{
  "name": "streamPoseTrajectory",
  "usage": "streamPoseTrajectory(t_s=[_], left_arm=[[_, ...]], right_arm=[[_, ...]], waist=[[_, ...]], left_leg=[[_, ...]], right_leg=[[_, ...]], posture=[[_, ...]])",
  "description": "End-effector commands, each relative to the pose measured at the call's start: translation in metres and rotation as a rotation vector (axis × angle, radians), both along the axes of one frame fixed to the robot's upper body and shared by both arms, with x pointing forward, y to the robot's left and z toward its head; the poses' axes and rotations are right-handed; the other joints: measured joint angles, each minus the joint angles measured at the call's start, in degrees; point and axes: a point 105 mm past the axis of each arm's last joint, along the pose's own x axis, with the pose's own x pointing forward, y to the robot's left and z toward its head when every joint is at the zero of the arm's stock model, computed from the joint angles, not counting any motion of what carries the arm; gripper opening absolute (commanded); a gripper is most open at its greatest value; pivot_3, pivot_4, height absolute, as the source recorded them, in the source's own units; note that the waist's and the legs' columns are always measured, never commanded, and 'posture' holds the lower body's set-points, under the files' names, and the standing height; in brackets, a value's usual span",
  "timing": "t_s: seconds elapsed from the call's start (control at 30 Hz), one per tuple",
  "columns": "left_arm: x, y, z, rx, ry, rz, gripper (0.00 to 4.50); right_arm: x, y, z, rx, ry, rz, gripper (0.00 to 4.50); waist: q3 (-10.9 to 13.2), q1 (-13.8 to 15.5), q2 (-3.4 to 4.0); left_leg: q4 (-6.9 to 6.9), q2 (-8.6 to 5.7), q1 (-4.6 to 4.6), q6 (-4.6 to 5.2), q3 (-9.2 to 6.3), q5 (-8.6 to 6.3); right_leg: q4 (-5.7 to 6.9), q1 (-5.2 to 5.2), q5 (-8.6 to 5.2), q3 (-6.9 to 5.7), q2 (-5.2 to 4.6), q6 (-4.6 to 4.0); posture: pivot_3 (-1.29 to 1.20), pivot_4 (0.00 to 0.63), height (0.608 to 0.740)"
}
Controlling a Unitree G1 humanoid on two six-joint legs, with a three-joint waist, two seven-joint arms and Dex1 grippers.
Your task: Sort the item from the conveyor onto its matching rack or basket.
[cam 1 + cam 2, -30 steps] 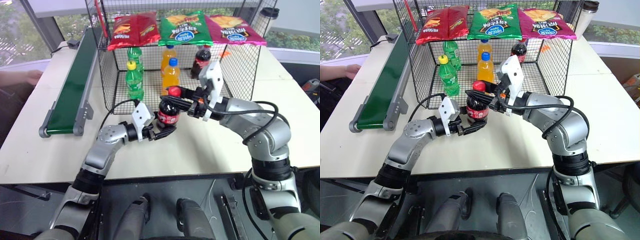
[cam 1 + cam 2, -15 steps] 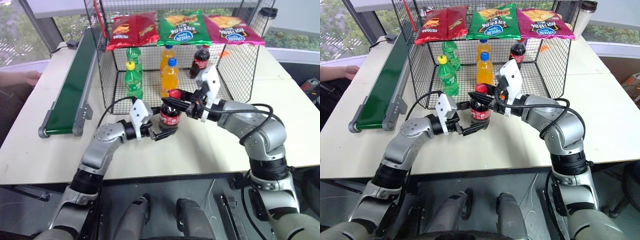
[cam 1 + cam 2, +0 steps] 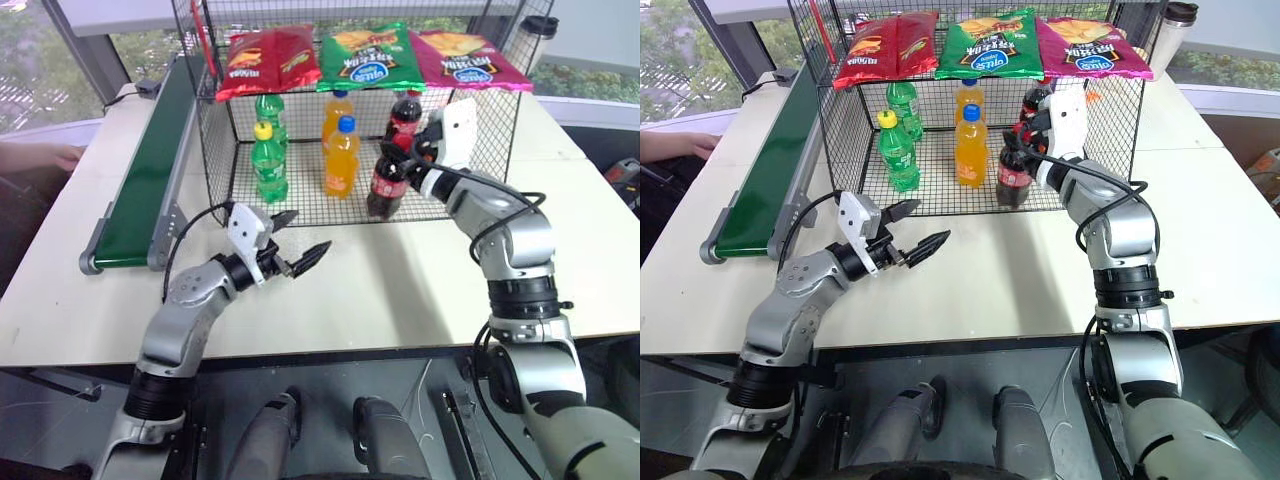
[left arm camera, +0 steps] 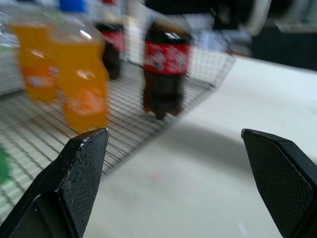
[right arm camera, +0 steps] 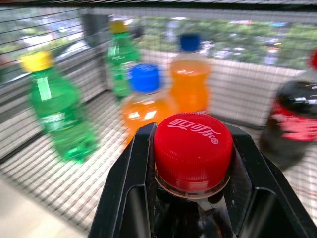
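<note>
Black wire-mesh cage point(image 3: 480, 140) on the white table point(image 3: 400, 290): two green bottles point(image 3: 267, 160) and two orange-drink bottles point(image 3: 341, 155) on its mesh floor, a second cola bottle point(image 3: 404, 115) behind, three crisp bags point(image 3: 370, 55) on the top shelf. Green conveyor point(image 3: 145, 175) alongside, bare. Right gripper point(image 5: 193, 163): fingers clamped on the neck of the cola bottle point(image 3: 386, 180), held at the cage's open front edge, just beside the orange bottles. Left gripper point(image 3: 290, 243): fingers spread wide, empty, over the table.
</note>
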Motion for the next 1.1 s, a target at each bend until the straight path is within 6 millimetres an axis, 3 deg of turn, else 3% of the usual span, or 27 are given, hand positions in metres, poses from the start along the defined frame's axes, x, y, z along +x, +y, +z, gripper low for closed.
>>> streamPoseTrajectory(t_s=[0.03, 0.57, 0.8, 1.1], left_arm=[[0.0, 0.002, 0.015, -0.035, -0.076, 0.063, 4.45], [0.003, 0.001, 0.011, -0.029, -0.072, 0.079, 4.45], [0.003, 0.003, 0.01, -0.021, -0.07, 0.085, 4.5], [0.003, 0.007, 0.007, -0.012, -0.061, 0.096, 4.5]], right_arm=[[0.005, -0.02, 0.038, 0.024, -0.154, -0.104, 1.15], [0.032, -0.033, 0.026, 0.038, -0.157, -0.171, 1.15], [0.034, -0.033, 0.024, 0.036, -0.152, -0.16, 4.45], [0.021, -0.04, 0.021, 0.015, -0.138, -0.148, 4.49]], waist=[[0.0, 0.0, 0.0], [0.0, -0.2, 0.03], [0.0, -0.2, 0.03], [0.0, -0.1, 0.03]], left_leg=[[0.0, 0.0, 0.0, 0.01, 0.0, 0.0], [0.02, 0.01, 0.06, 0.03, 0.09, 0.03], [0.02, 0.01, 0.09, 0.03, 0.09, 0.03], [0.05, 0.01, 0.1, 0.02, 0.09, 0.03]], right_leg=[[0.01, 0.0, 0.02, 0.0, 0.0, 0.03], [0.13, -0.01, 0.09, 0.06, 0.05, 0.15], [0.17, -0.01, 0.09, 0.06, 0.05, 0.16], [0.19, 0.0, 0.09, 0.08, 0.05, 0.15]], posture=[[0.0, 0.15, 0.738], [0.0, 0.15, 0.738], [0.0, 0.15, 0.738], [0.0, 0.15, 0.738]])
